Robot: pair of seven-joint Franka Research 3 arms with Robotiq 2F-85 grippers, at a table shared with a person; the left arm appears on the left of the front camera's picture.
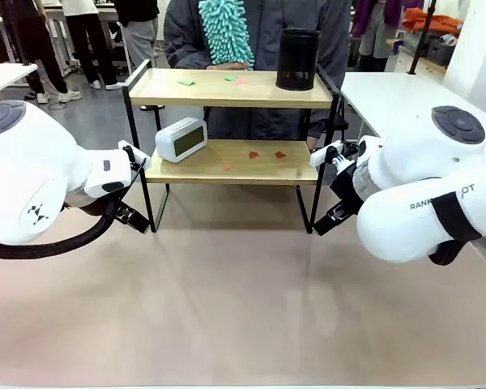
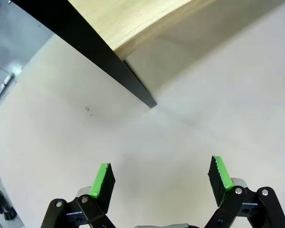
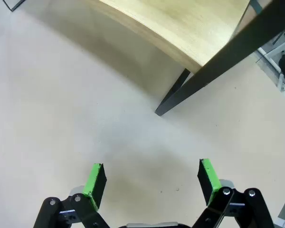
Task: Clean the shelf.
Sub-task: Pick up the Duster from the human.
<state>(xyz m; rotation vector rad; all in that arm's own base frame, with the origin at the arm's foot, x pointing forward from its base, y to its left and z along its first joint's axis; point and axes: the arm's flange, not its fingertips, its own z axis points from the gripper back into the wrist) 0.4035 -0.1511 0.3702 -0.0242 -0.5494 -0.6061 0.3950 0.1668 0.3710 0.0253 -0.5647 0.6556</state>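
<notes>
Front view: shelf [image 1: 227, 87] on pale table [image 1: 243, 308], person [image 1: 182, 32] behind; both arms' jaws released, empty.

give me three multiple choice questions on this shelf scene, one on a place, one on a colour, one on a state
1. Where on the shelf does the white clock stand?
A. on the top board
B. on the lower board, at the picture's left end
C. under it, on the table

2. What colour is the fluffy duster that the person holds behind the shelf?
A. teal
B. yellow
C. red

3. How do the robot's left hand and right hand stand?
A. both open and empty
B. both shut on shelf legs
C. left one shut on the clock

Answers:
1 B, the clock sits on the lower board beside the left legs.
2 A, the duster's strands are teal.
3 A, each wrist view shows its hand wide open above the table with nothing in it.
</notes>
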